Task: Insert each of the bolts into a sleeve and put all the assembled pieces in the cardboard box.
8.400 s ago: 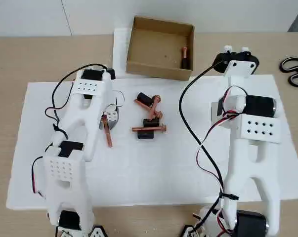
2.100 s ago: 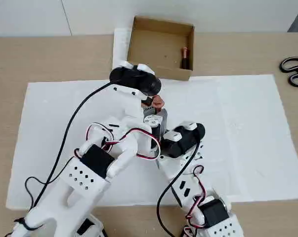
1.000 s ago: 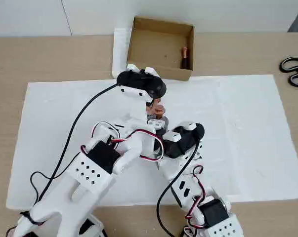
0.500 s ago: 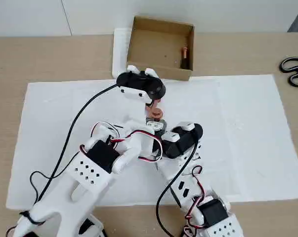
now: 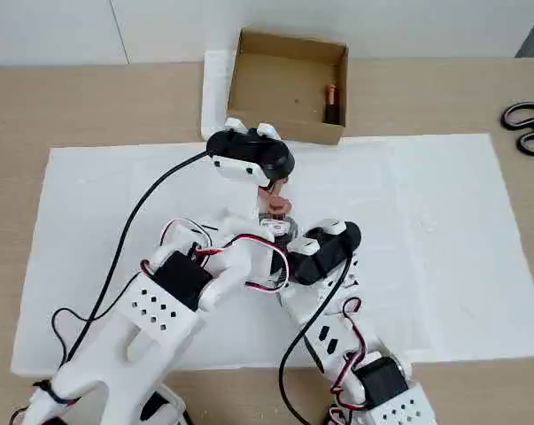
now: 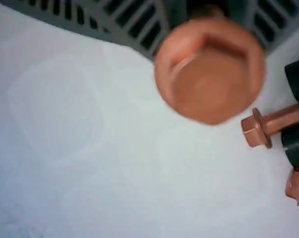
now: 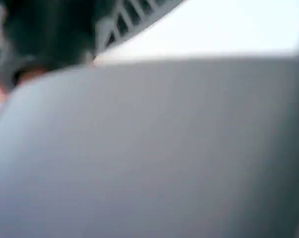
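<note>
My left gripper (image 5: 272, 197) hangs over the middle of the white sheet (image 5: 444, 230), shut on a copper bolt (image 5: 274, 206). The bolt's round head (image 6: 211, 77) faces the left wrist camera, with the ribbed dark jaw behind it. My right gripper (image 5: 293, 237) sits just below and right of that bolt, close against the left arm. What it holds is hidden. On the sheet beneath lie two more bolts and two black sleeves (image 6: 297, 148). The cardboard box (image 5: 249, 84) stands at the back with one assembled piece (image 5: 331, 102) inside.
Black scissors (image 5: 528, 124) lie on the wooden table at the far right. Both arms and their black cables cross the centre of the sheet. The sheet's right half and left edge are bare.
Over the past eight seconds both arms came together at the sheet's centre. In the last second the held bolt shifted slightly left and nearer the right gripper.
</note>
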### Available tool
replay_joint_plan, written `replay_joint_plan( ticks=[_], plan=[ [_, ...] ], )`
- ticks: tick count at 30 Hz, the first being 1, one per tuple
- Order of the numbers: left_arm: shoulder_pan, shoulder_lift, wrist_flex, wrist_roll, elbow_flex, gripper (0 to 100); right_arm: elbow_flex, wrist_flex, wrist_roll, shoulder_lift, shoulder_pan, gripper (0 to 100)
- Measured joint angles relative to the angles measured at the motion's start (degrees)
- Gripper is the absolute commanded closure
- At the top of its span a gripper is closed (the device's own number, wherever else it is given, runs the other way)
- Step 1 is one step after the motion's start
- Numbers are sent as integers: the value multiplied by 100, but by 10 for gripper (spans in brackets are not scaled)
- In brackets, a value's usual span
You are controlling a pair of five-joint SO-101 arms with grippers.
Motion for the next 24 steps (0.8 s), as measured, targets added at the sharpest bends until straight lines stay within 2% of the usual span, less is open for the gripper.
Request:
replay_joint_plan(
  ticks=[10,18,24],
  plan=[
    [9,-35,-510,0,431,985,0,0,-9,9,0,995],
    [-62,9,-510,0,457,858,0,9,-9,9,9,995],
    [-114,26,-404,-18,475,841,0,0,0,0,18,995]
  ],
)
